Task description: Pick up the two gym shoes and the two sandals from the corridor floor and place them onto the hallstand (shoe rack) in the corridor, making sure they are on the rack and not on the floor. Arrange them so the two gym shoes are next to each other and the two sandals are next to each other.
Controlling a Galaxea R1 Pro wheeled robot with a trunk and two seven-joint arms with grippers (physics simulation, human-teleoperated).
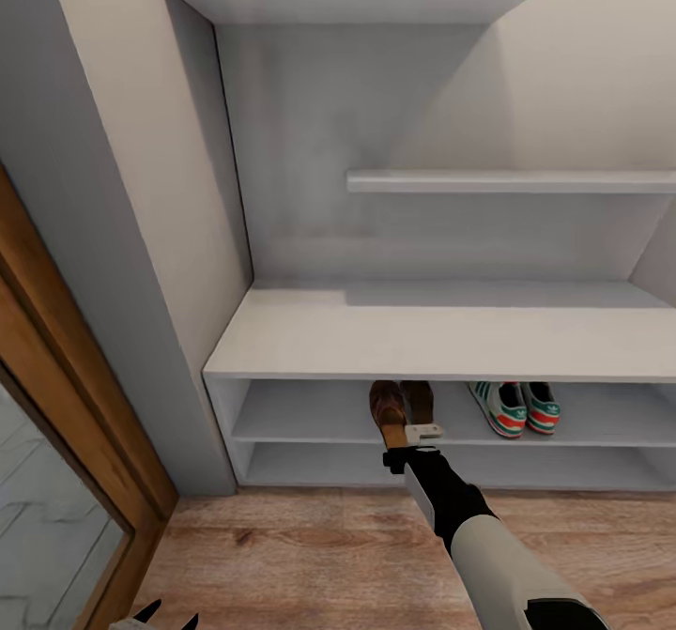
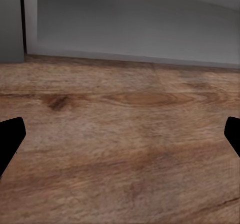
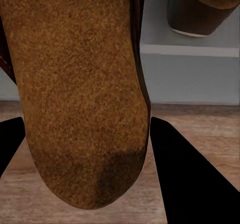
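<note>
So, left to right. The left gripper (image 2: 120, 134) sits low near the door frame, jaws spread wide with nothing between them, hovering over bare corridor floor (image 1: 310, 545). It's well apart from any shoe, so it's not the arm that matters here.

The right gripper (image 1: 402, 450) is the one on the job: it's clamped on a brown sandal (image 1: 386, 411) at the heel end, with the sandal's long axis running straight away from the hand into the upper slot of the hallstand (image 1: 432, 330). In the right wrist view the tan insole sits squarely between the fingers. The second sandal (image 1: 419, 401) is already on that shelf, just beside on the right, lying the same way. So my guess is the next move is just a short push forward and let go.

Further right on the same shelf, the two gym shoes (image 1: 519, 407) sit side by side.

Branding: green stripes on the sneakers, but no readable text anywhere.
</note>
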